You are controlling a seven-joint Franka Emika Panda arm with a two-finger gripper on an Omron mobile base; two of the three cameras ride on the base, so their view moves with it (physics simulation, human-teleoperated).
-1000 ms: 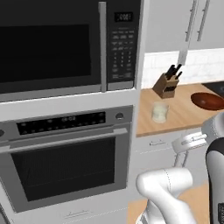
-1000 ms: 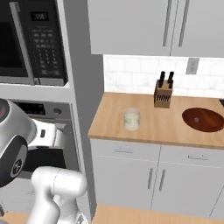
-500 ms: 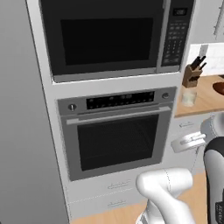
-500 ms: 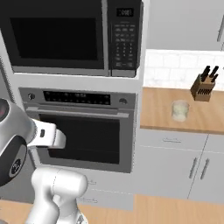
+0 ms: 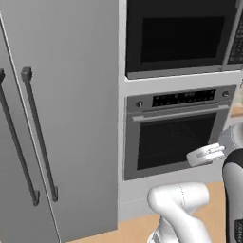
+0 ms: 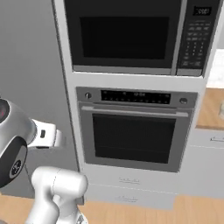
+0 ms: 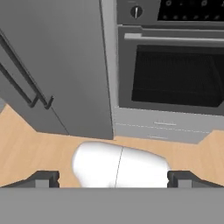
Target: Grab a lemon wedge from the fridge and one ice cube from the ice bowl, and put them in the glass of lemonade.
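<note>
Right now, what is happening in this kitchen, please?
The robot arm is handling nothing at this moment. Its gripper is open and empty, held in the air in front of the built-in oven. The fridge, which stands beside the oven, has both doors closed, with its dark bar handles untouched. Above the oven sits the microwave. So the lemon wedge is not yet fetched; the fridge must first be opened.

The tall grey two-door fridge (image 5: 61,118) fills the left of the left base view, its two long dark vertical bar handles (image 5: 40,135) at the far left. Just right of it stands the built-in black-glass wall oven (image 5: 178,130), with the black microwave (image 5: 182,35) directly above it.
</note>
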